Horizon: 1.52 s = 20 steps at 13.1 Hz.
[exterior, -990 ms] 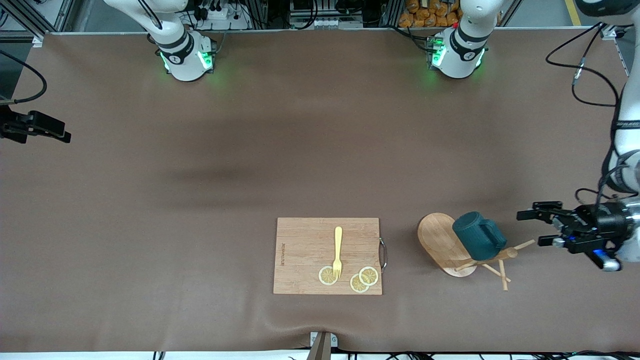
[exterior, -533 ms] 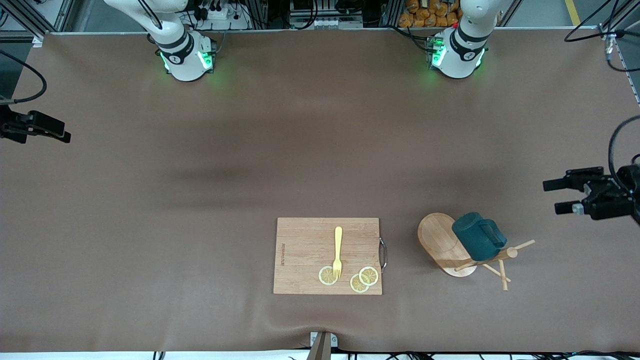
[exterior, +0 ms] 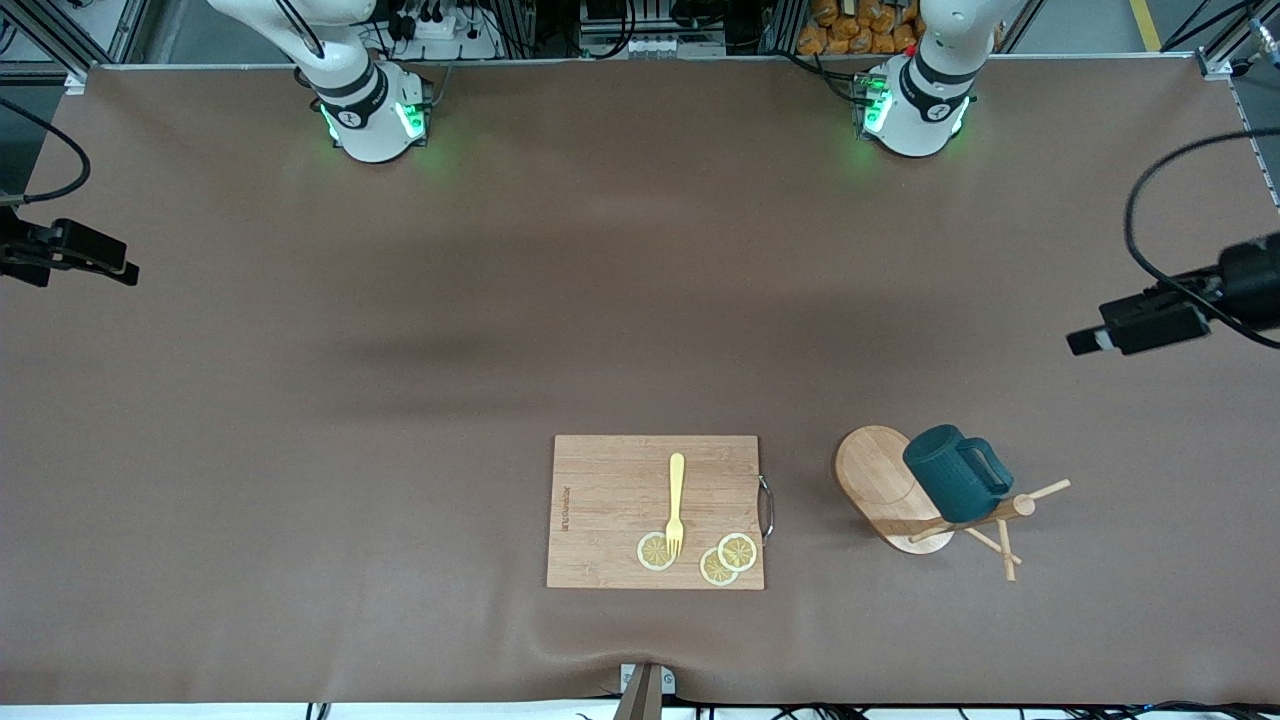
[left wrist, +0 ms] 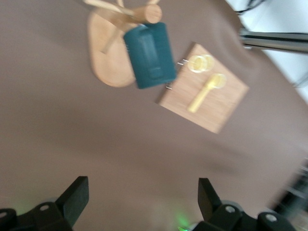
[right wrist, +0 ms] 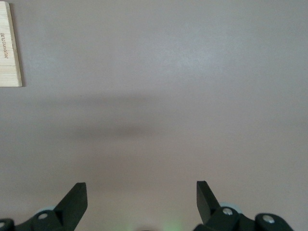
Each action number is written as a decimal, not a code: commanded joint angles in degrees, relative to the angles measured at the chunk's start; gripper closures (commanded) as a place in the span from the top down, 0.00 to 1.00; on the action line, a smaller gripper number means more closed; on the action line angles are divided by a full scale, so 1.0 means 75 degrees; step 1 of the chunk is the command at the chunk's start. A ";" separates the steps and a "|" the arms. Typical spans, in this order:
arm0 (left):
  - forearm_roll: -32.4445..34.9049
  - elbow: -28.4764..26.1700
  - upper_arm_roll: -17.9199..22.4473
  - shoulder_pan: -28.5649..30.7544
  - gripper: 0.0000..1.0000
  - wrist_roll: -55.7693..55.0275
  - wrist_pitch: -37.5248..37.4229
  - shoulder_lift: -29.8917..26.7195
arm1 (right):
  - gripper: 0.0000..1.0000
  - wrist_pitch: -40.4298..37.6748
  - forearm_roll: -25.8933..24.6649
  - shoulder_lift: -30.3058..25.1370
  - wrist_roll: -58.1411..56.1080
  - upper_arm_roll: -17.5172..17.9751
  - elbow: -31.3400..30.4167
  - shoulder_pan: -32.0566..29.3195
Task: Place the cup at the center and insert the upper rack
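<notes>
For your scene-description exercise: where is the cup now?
In the front view, the cup hangs on the upper rack, beside the cutting board, toward the left arm's end.

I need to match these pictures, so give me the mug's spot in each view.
Front view: the mug hangs on the wooden mug tree, toward the left arm's end of the table.
Left wrist view: the mug on the same tree.
Right wrist view: not in it.
Shared landmark: the cutting board.
</notes>
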 commanded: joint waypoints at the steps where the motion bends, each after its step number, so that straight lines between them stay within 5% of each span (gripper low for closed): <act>1: 0.1376 -0.0268 -0.0360 0.0009 1.00 0.0265 -0.0141 -0.0676 | 1.00 -0.0120 0.0114 -0.0088 0.0047 0.0104 0.0071 -0.0085; 2: 0.1681 -0.0396 -0.0047 -0.0572 1.00 0.0406 -0.0141 -0.0934 | 1.00 -0.0121 0.0102 -0.0112 0.0093 0.0128 0.0094 -0.0062; 5: 0.1860 -0.0537 0.3017 -0.3137 1.00 0.1481 -0.0152 -0.1369 | 1.00 -0.0132 0.0114 -0.0054 0.0024 0.0140 0.0421 -0.0050; 9: 0.1790 -0.1122 0.5482 -0.5167 1.00 0.2515 -0.0129 -0.1931 | 1.00 -0.0144 0.0126 -0.0077 0.0035 0.0151 0.0493 0.0266; 12: 0.1333 -0.1755 0.5827 -0.5289 1.00 0.2775 0.0082 -0.2435 | 1.00 -0.0132 0.0114 -0.0101 0.0058 0.0139 0.0493 0.0301; 20: 0.1392 -0.1570 0.5698 -0.5242 1.00 0.2880 -0.0469 -0.2554 | 1.00 -0.0039 -0.0026 -0.0053 0.0035 0.0069 0.0388 0.0372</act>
